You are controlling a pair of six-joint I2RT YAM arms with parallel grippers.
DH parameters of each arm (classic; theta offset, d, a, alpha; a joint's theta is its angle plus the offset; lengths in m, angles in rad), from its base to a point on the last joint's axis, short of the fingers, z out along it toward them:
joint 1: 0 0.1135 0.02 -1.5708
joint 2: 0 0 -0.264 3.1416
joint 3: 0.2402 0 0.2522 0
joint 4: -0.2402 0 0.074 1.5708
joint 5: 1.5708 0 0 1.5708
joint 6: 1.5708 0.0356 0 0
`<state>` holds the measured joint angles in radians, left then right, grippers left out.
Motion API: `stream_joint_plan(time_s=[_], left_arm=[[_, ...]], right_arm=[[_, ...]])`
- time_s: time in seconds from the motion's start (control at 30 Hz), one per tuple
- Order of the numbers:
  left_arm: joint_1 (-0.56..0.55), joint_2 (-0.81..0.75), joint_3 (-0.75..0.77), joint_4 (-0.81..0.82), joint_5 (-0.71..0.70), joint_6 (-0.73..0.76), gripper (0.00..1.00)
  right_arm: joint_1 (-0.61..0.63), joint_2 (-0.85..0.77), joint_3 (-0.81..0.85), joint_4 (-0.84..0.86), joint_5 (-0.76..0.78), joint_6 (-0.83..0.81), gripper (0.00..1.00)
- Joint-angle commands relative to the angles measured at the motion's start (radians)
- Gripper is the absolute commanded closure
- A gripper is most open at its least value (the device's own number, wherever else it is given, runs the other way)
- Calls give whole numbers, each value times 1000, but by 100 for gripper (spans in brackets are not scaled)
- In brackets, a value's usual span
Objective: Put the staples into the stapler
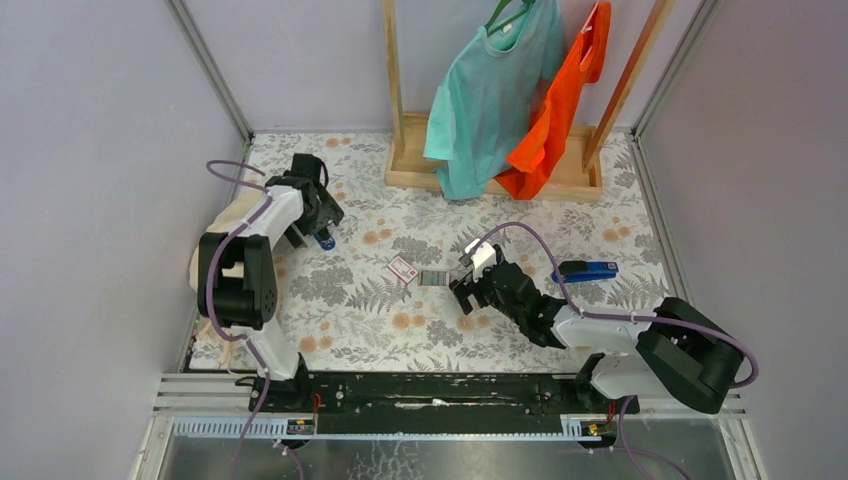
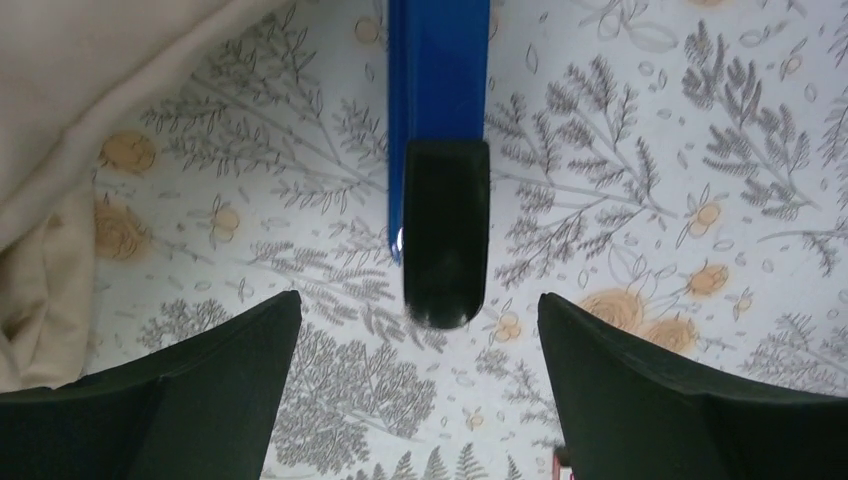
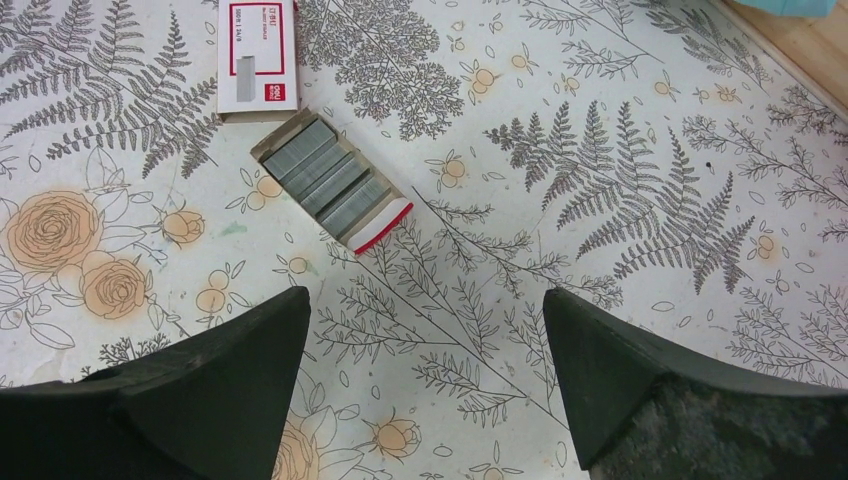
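silvery-grey staples (image 3: 332, 182), ridged rectangular block

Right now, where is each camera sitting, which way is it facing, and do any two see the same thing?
Top external: above and behind the robot, facing down at the table; left arm and right arm show whole.
Left wrist: facing down at the blue stapler; left gripper open at the bottom.
Right wrist: facing down at the staples and their box; right gripper open.
Shared: top and right wrist both show the staples.
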<state>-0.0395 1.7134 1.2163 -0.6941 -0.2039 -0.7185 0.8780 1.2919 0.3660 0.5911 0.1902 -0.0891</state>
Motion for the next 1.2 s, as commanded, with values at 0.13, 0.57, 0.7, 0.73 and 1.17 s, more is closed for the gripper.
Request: stream_joint_plan(time_s=[0.13,0.57,0.7,0.73,1.17], left_arm=[[51,143,155,4,21,60,17],[64,200,157,18,73,79,50],[63,162,132,27,79,87,71],[64,143,122,32,88,88,75],[4,-225,-64,131,305,91,97]], right_arm=[[-2,-8,15,69,20,-18,6],[-3,18,31,61,26,-31,10],[-3,10,27,62,21,-27,11],[-3,4,23,64,15,-23,11],[-3,-57,102,-53,-60,131,12]])
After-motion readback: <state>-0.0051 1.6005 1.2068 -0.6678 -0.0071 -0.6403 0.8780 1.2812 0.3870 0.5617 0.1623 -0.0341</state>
